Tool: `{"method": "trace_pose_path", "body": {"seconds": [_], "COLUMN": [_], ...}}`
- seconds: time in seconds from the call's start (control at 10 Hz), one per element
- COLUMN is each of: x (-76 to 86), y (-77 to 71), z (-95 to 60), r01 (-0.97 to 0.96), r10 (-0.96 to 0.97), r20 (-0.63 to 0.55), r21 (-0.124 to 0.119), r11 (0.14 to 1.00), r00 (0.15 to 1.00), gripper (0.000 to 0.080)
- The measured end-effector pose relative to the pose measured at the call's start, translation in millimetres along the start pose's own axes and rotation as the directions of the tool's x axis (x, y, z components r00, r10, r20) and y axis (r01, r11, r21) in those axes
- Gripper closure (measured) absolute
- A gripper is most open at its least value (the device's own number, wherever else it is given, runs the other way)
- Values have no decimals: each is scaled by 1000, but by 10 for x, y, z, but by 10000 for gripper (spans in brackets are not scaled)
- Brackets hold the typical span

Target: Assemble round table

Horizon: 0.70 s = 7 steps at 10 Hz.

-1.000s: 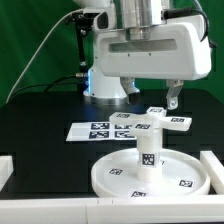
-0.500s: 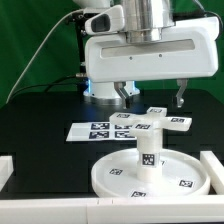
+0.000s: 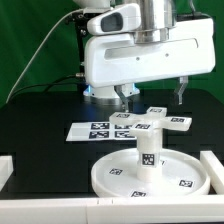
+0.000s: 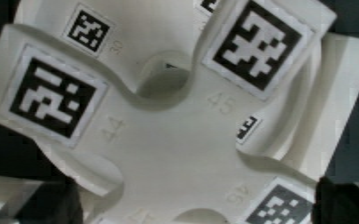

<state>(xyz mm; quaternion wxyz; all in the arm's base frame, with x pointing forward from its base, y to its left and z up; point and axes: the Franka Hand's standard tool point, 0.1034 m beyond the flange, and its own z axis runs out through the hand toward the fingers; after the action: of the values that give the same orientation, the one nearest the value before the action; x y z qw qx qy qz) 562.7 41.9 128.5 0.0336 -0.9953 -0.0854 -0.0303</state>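
**Round table: parts stacked, near front edge**

Base (image 3: pixel 161 124) is sitting atop leg (image 3: pixel 146 150), itself standing on disc (image 3: pixel 118 174). Gripper (image 3: pixel 150 93) is hovering above, fingers (image 3: pixel 181 95) spread wide, holding nothing. Tightening possibly remaining. Marker board (image 3: pixel 102 129) is lying mid-counter.

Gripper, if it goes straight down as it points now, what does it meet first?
Most likely the white plastic cross-shaped base with black-and-white tags, sitting on the short cylindrical leg. The wrist view looks onto it, and the gripper hangs above it, though depth is unclear.
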Motion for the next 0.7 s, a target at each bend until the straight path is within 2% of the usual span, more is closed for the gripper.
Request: {"method": "trace_pose_path", "body": {"seconds": [0.2, 0.5, 0.7], "x": [-95, -94, -53], "y": [24, 41, -18], "z": [79, 153, 149], "r01": [-125, -123, -103], "r10": [124, 123, 103], "r20": [37, 27, 7], "r21": [17, 1, -13], "r11": [992, 992, 995], "r00": [992, 992, 995], "gripper": [150, 150, 150]}}
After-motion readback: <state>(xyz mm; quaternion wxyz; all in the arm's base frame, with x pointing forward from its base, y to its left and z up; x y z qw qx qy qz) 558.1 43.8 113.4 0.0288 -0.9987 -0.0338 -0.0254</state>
